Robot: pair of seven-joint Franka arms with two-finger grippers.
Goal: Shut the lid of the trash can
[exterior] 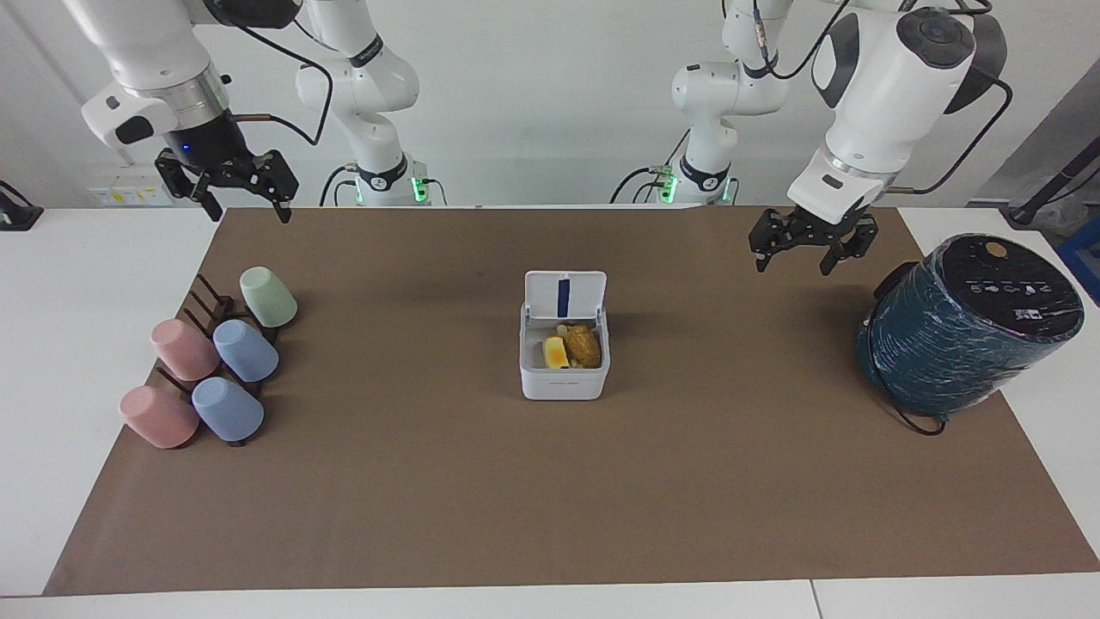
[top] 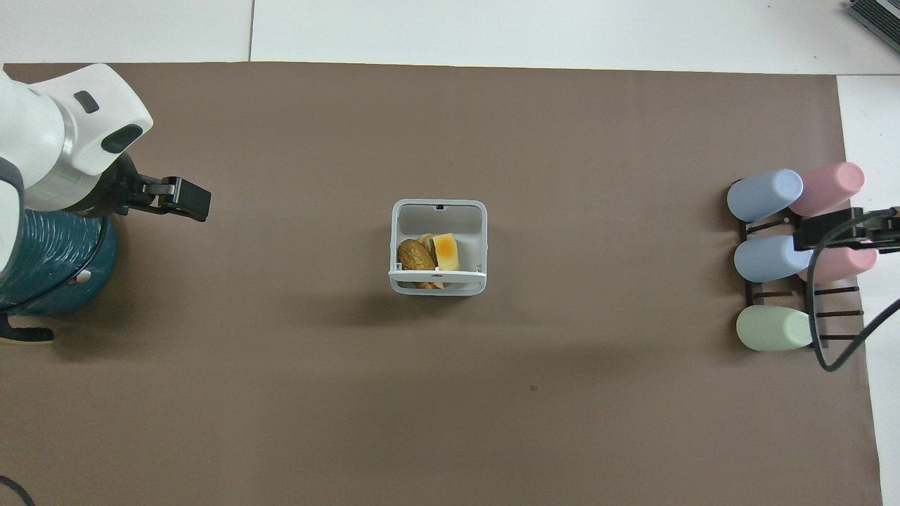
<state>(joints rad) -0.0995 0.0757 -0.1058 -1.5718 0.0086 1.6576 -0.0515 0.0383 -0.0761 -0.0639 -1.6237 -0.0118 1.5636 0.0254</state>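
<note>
Risk is what we are weighing first, starting at the right arm's end of the table. The right gripper (exterior: pixel 247 211) is hanging high with its fingers spread wide and holding nothing. The rack of pastel cups (exterior: pixel 206 361) is lying below it, and this arm seems to be waiting. If it is the one sent in, we are judging that a low sweep toward the middle could clip those cups.

The trash can (exterior: pixel 563 378) is sitting at the middle of the brown mat (exterior: pixel 550 499), well apart from both grippers and low beneath their height. Its lid (exterior: pixel 565 297) is standing upright on the edge nearer the robots, blue stripe showing, so closing is not yet begun. We are thinking the can is light. A push landing on the lid's face instead of over its top edge could slide or tip the can rather than fold the flap. The brown and yellow scraps (exterior: pixel 571 346) inside could also be keeping the lid from seating, if they are piled high enough.

The left gripper (exterior: pixel 792 262) is also hanging splayed and empty, just beside the teal appliance (exterior: pixel 967 327). A careless swing could be catching that appliance or its cable.

From overhead we are seeing the lid only edge-on. Its hinge and top face are hidden, and most of the right gripper is cut off.
</note>
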